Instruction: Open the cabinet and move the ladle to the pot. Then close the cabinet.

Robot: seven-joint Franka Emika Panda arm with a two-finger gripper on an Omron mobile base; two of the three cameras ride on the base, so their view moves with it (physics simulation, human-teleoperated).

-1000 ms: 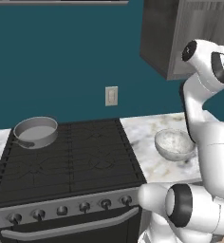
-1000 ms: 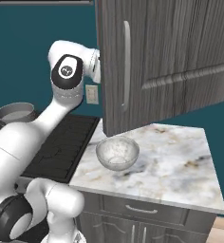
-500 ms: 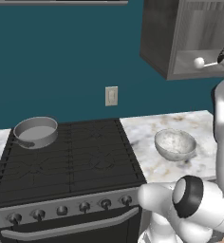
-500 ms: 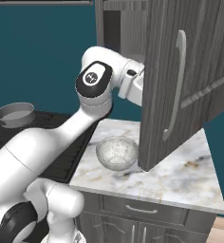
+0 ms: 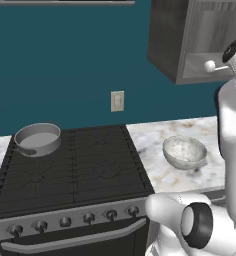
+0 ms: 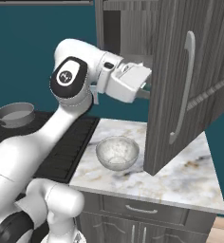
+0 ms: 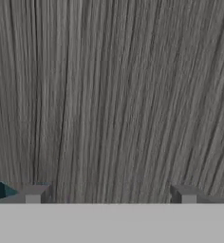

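With its door swung out over the right part of the marble surface [image 6: 190, 175], the cabinet [image 6: 180, 57] stands open, and the ladle [image 5: 212, 65] lies on its lower shelf near the front edge, bowl to the left. The gripper [image 7: 109, 195] sits just inside the opening facing wood grain, jaws set wide and holding nothing. The pot [image 5: 38, 139] rests at the stove's [image 5: 70, 170] back left corner, well apart from the speckled bowl [image 6: 117, 153] on the surface's left part.
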